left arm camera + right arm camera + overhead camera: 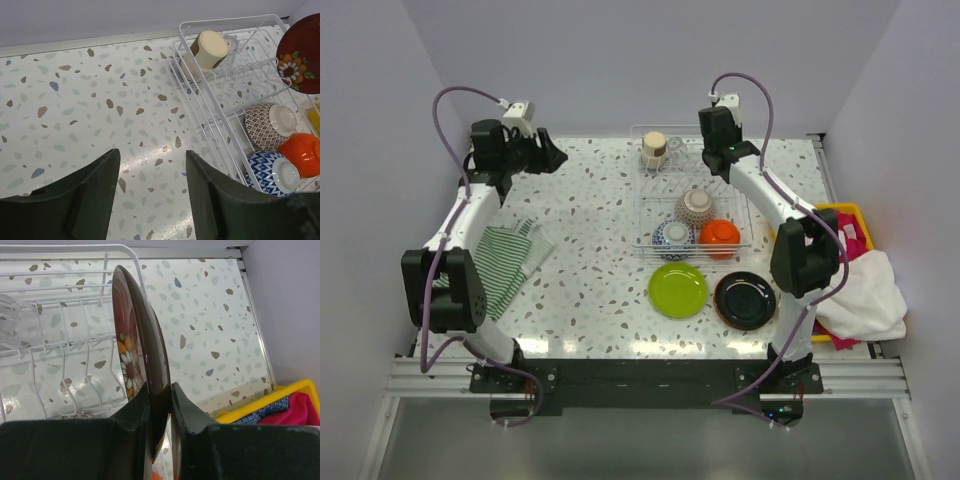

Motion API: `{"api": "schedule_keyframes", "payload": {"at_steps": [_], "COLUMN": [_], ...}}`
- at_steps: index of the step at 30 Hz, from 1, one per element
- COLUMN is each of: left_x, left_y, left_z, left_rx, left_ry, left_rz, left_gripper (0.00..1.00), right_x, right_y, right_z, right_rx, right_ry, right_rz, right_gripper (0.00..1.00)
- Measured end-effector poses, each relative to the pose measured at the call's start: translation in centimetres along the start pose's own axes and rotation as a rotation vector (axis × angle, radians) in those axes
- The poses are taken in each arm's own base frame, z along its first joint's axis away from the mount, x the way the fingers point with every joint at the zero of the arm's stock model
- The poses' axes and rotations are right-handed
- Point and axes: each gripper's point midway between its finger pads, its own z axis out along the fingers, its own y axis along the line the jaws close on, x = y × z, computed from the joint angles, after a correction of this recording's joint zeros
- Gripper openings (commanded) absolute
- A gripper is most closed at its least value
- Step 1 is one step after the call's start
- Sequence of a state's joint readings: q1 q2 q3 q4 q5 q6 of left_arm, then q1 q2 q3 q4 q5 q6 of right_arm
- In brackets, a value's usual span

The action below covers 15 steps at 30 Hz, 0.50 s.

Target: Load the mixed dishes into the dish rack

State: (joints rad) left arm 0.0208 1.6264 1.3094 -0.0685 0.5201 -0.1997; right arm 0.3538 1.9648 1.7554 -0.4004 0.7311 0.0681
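My right gripper [159,390] pinches the red plate [131,340] on edge: upright, glossy, daisy-patterned. Only this wrist view shows the clamp. The white wire rack [75,250] lies below and left of it. To its right are bare speckled table, the wall and a yellow bin [295,390].

My left gripper [152,165] hangs spread and empty over open table. Right of it the rack holds a blue bowl [272,172] and an orange bowl [300,152], with a beige cup [210,47] beyond.

Only overhead shows the green plate [678,289] and black plate [745,300], flat outside the rack.

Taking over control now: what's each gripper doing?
Left gripper: open, holding nothing.
Right gripper: shut on the dark red floral plate.
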Motion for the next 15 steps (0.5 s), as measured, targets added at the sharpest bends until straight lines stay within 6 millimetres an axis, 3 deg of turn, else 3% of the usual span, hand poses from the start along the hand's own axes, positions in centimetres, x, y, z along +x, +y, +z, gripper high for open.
{"api": "schedule_keyframes", "payload": {"at_steps": [8, 12, 13, 15], "left_x": [2.0, 3.4, 3.6, 3.9], "left_y": [-0.5, -1.5, -1.7, -2.0], "left_z": [0.4, 0.7, 0.7, 0.7], "left_rx": [0.012, 0.033, 0.039, 0.050], "left_ry": [0.041, 0.069, 0.075, 0.083], "left_rz": [-0.006, -0.006, -0.007, -0.008], "left_gripper": [0.60, 0.60, 0.60, 0.60], "right_x": [2.7, 3.7, 3.8, 4.0], "right_y": [1.8, 2.0, 2.0, 2.2], "right_z": [1.7, 1.8, 1.8, 1.8], "right_rx": [-0.032, -0.043, -0.046, -0.053], "right_ry": [0.055, 0.077, 0.079, 0.082], "right_rz": [-0.039, -0.050, -0.049, -0.049], "right_gripper": [0.00, 0.31, 0.45, 0.52]}}
